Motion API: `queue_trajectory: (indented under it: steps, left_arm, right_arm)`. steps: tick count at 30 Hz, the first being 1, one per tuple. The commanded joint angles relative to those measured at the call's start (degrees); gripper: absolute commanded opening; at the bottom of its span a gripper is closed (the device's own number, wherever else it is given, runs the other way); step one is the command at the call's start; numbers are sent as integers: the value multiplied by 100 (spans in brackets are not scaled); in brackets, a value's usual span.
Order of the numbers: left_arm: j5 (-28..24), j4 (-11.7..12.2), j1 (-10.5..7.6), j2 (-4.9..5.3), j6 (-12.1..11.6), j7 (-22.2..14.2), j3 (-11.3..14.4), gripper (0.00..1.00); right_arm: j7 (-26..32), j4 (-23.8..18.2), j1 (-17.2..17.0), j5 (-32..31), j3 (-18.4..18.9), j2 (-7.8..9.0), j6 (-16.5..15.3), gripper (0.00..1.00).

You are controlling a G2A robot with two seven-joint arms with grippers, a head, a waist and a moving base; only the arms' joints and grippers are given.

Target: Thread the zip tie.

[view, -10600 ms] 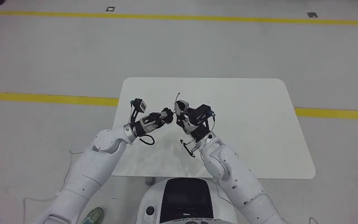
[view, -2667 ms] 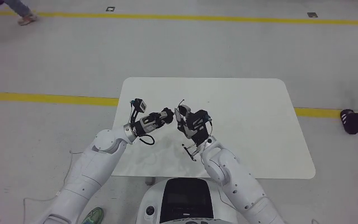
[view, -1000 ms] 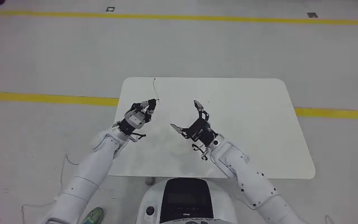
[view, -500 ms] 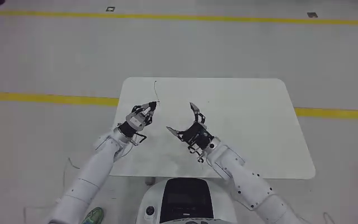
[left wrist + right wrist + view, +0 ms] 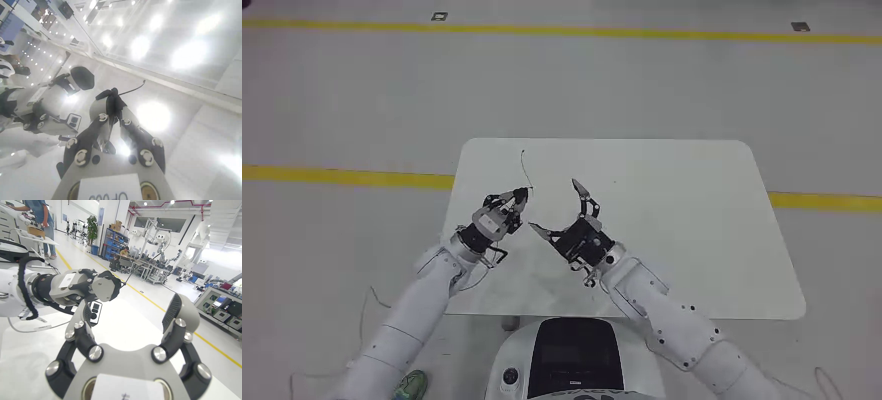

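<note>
Pinching zip tie: left claw; right claw splayed.

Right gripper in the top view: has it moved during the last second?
Yes. The right gripper has shifted toward the left edge of the table, and it is now closer to the left gripper.

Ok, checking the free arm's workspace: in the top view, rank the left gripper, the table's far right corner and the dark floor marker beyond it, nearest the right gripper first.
From the right gripper:
1. left gripper, close on its left, holding the zip tie.
2. table's far right corner, to the right.
3. dark floor marker, past that corner.
</note>
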Motion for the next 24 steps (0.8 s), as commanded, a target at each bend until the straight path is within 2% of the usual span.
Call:
queue_trajectory:
  steps: [1,8,19,24]
  left_arm:
    - [3,-43,20,-6,-38,134,-4,0]
    - [-301,-66,117,-39,103,111,-27,0]
    - [-287,-67,118,-53,135,79,-32,0]
    - [-287,-67,118,-53,135,79,-32,0]
  right_arm:
    - [21,-15,-16,10,5,-4,4,100]
    - [56,-68,-45,48,-27,-87,261,100]
    - [33,-136,-71,56,-40,-121,240,100]
    - [122,-89,10,0,-94,-171,341,100]
